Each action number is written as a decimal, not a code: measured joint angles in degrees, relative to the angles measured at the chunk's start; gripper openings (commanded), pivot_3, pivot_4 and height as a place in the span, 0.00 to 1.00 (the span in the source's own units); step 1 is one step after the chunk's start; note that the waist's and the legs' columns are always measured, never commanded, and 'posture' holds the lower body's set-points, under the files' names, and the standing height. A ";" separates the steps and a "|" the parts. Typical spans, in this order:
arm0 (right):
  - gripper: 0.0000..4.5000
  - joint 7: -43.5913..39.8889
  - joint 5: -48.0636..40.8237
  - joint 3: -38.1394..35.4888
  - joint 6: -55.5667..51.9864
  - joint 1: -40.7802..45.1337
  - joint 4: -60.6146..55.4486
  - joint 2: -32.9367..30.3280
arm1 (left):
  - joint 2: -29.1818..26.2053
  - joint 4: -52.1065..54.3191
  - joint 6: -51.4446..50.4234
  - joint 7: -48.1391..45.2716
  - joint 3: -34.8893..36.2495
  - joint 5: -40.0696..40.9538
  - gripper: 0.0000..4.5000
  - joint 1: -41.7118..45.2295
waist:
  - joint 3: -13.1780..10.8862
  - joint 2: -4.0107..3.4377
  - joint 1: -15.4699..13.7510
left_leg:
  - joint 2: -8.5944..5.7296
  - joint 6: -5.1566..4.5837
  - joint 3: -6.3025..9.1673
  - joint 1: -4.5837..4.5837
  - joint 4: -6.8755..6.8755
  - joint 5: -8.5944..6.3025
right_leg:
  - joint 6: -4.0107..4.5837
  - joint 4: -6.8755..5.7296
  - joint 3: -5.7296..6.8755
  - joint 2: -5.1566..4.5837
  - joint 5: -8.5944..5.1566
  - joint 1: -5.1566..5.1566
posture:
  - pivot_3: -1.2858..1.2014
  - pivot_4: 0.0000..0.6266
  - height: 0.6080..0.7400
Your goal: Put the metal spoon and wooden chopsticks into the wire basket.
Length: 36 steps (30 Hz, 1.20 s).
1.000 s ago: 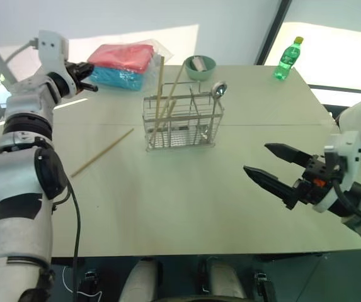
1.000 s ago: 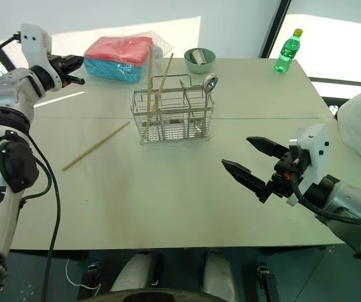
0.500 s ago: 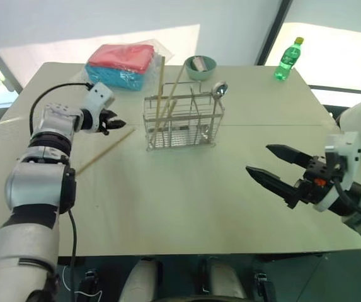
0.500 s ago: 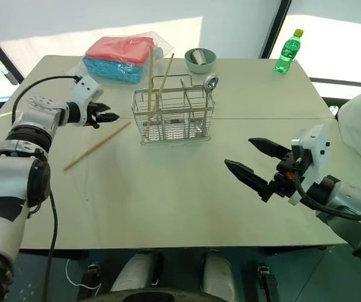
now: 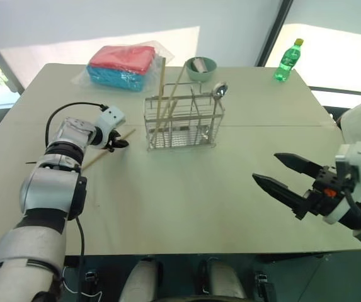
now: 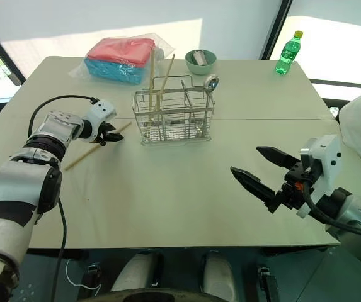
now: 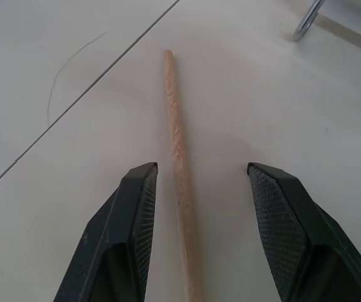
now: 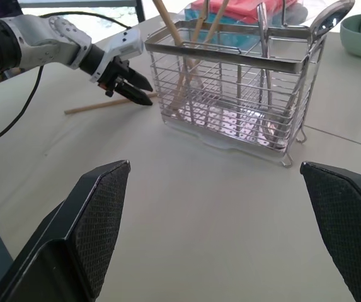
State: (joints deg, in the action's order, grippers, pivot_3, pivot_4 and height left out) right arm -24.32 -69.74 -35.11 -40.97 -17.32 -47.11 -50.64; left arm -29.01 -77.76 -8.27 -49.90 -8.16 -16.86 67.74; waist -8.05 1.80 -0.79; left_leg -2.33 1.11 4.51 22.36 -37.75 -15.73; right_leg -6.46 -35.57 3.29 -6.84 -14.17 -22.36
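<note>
Jaws of my left gripper [image 7: 199, 236] open astride last chopstick [image 7: 179, 163] on table [image 5: 186, 201], right gripper [image 5: 285, 184] wide, idle. Thin stick might roll, slip out when closing.

left claw [image 7: 201, 207] parted low, right claw [image 5: 287, 177] wide

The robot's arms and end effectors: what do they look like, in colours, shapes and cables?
The arms are silver-grey segments with black joints; a black cable loops along the left arm. Each white wrist housing carries an end effector, left end effector and right end effector, with two pointed black fingers whose pads are cross-hatched.
</note>
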 measured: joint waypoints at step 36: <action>1.00 -2.57 8.85 10.61 2.20 10.20 2.98 3.17 | 7.15 13.78 10.37 23.39 36.96 37.58 0.01 20.86 | -0.15 0.21 -0.02 | -0.08 -0.01 0.00 0.13 -0.13 -0.03 | -0.11 0.19 0.05 -0.06 0.06 0.04 | 0.52 0.24 0.45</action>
State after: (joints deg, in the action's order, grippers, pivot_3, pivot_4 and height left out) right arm -26.90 -60.88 -24.51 -38.77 -7.13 -44.13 -47.47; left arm -21.86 -63.98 2.10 -26.51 28.80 20.72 88.60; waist -8.20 2.01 -0.81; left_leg -2.40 1.10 4.51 22.49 -37.88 -15.76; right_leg -6.57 -35.38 3.34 -6.90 -14.11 -22.32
